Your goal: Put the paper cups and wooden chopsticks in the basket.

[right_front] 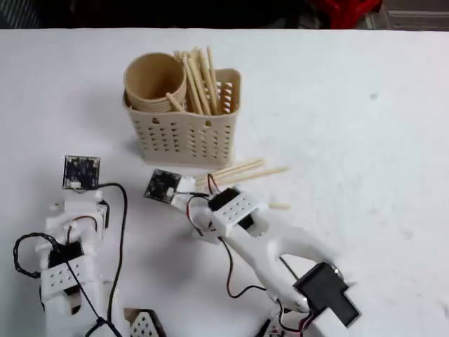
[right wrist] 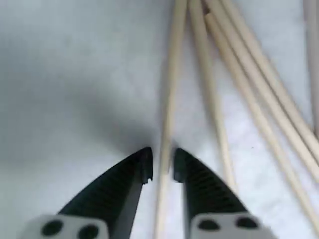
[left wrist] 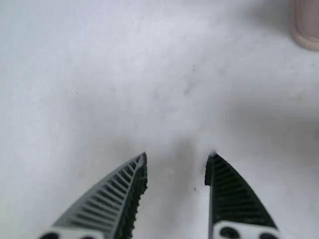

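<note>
1. Cups: the paper cups [right_front: 153, 81] sit nested in one stack inside the perforated basket [right_front: 186, 137], in its left half. This part of the task looks finished.

2. Chopsticks already in: a bundle of standing chopsticks [right_front: 200, 77] leans upright in the right half of the basket, beside the cup stack.

3. Chopsticks left: a cluster of loose chopsticks [right_front: 242, 170] lies flat on the white table [right_front: 365, 105], just in front of the basket's right corner and fanned out side by side. One more stick end [right_front: 279, 206] pokes out beside the right arm. These are what the task has yet to collect.

4. Right gripper [right wrist: 163, 162]: it is low over the near ends of that cluster. Its jaws are narrowly apart and straddle a single chopstick [right wrist: 172, 99], with a sliver of gap showing beside the stick, so it looks like a grasp about to close and not a firm pinch.

5. Left gripper [left wrist: 177, 159]: it hangs over bare table to the left of the basket, with its jaws wide apart and nothing between them.

6. Overall, most of the task looks done, with the last handful of sticks to go.
</note>
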Available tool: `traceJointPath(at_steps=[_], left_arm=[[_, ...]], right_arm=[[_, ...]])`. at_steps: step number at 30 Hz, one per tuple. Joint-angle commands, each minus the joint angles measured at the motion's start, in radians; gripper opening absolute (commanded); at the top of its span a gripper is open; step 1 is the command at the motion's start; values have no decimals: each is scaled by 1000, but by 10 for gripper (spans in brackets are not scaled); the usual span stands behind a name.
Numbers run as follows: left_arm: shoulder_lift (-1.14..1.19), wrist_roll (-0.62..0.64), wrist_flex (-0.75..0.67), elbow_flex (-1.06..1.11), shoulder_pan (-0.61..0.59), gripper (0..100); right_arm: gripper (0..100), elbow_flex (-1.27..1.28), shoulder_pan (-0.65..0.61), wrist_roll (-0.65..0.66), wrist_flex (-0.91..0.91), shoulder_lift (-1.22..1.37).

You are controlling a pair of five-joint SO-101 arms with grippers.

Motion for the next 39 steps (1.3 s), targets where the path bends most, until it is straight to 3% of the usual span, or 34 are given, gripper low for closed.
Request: traceJointPath(at_steps=[1, 8, 23, 32, 39], left_arm=[[-16, -9, -20, -3, 12, 203], [-16, -9, -20, -3, 12, 203], [-16, -9, -20, -3, 12, 203], [-16, -9, -20, -3, 12, 203], [-16, -9, -20, -3, 12, 203]], right_arm=[[19, -6, -5, 5, 10, 5], [17, 5, -5, -37, 33, -27], [16, 215, 1, -81, 73, -536], [16, 262, 166, -163, 122, -875], [16, 190, 199, -164, 223, -1190]])
